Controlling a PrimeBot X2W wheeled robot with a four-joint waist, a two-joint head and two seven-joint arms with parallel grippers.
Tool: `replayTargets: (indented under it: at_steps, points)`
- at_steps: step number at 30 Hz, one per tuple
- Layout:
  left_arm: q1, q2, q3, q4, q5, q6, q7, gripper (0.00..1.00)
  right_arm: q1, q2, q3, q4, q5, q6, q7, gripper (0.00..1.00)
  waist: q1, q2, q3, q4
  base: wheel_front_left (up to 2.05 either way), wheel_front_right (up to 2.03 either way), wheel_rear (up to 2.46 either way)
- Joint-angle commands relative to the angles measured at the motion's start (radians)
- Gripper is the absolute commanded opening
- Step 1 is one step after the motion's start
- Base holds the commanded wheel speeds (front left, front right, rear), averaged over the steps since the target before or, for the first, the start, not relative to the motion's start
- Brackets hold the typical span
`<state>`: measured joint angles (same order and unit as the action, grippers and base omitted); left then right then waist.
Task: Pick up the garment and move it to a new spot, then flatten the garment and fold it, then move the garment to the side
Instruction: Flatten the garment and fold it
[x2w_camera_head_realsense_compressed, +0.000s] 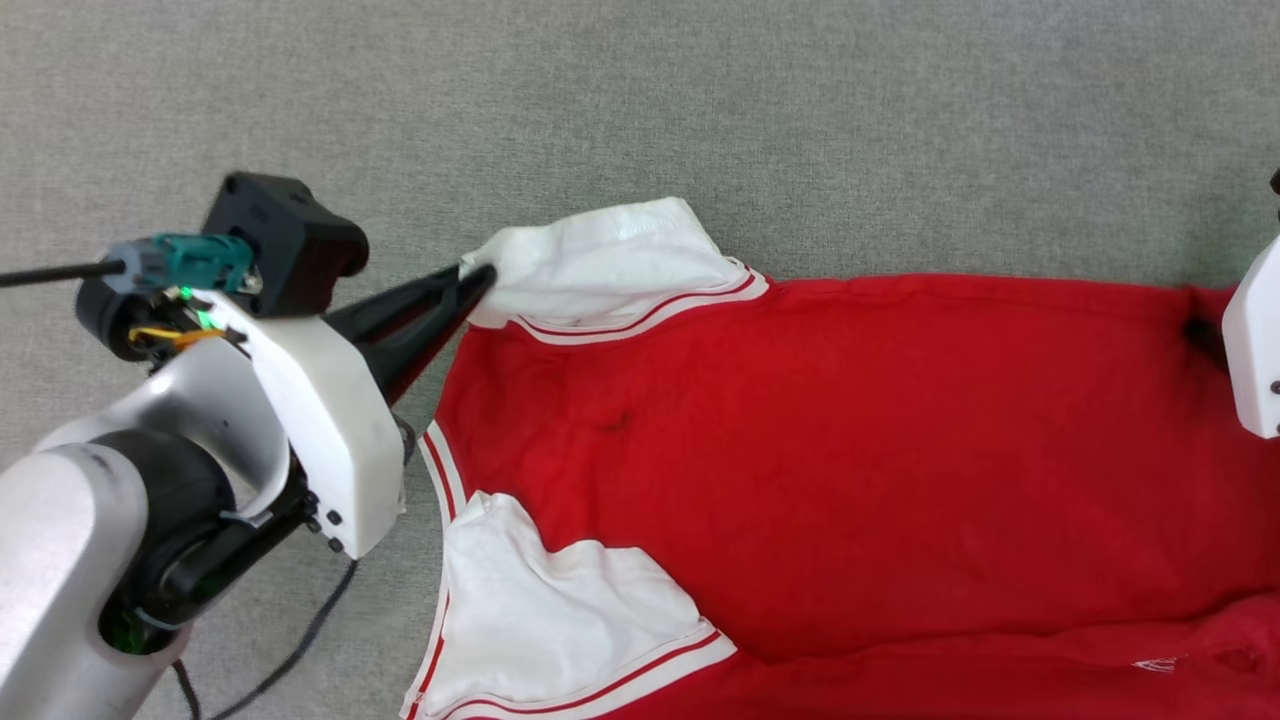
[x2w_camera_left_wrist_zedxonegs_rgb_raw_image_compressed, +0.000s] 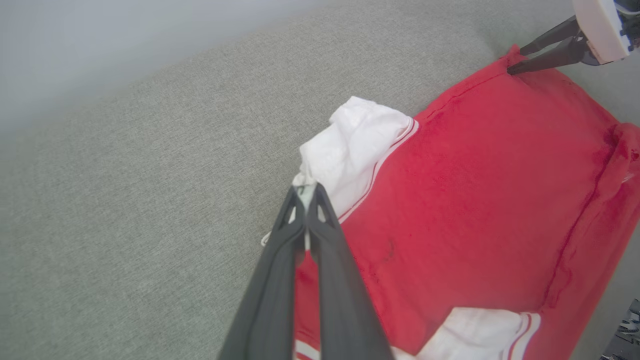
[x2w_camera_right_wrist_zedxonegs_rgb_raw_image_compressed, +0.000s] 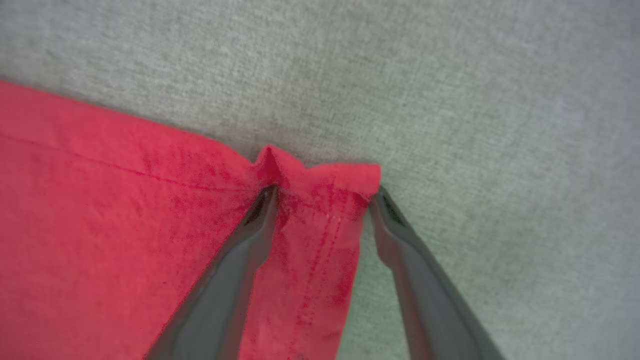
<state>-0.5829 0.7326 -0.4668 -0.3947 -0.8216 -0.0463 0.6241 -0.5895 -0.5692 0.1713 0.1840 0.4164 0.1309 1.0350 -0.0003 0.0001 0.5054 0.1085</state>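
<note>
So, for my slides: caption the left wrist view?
Left tool pinches the white sleeve of the garment; right tool open at its far corner.

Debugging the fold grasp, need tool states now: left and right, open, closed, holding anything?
left tool: closed, pinching the garment by its white sleeve.
right tool: open, straddling the garment's red corner, not gripping it.

The garment (x2w_camera_head_realsense_compressed: 850, 450) lies spread on a grey fabric surface (x2w_camera_head_realsense_compressed: 700, 100).

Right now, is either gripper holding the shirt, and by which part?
The left gripper pinches the shirt by the edge of one white sleeve. The right gripper is open, straddling a red hem corner, not gripping.
</note>
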Motion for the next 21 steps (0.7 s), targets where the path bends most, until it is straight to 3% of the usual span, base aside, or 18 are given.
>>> replayTargets:
  at_steps: [1, 13, 21]
  points:
    - [0.010, -0.006, -0.001, 0.003, 0.000, -0.003, -0.006, 0.00, 0.056, 0.039, 0.047, 0.068, 0.009, 0.000, 0.000, 0.00, 0.0003, -0.0001, -0.004, 0.001, 0.00, 0.00, 0.00]
    - [0.097, -0.011, 0.014, 0.082, -0.007, 0.021, -0.084, 0.00, 0.085, -0.036, -0.029, -0.025, 0.082, -0.001, -0.131, 0.00, 0.0003, -0.0001, -0.162, -0.012, 0.00, 0.00, 0.00]
    - [0.251, 0.005, 0.026, 0.063, -0.035, 0.067, -0.126, 0.00, 0.305, -0.015, -0.139, -0.188, 0.131, 0.000, -0.163, 0.00, 0.0003, -0.0001, -0.275, -0.005, 0.00, 0.00, 0.00]
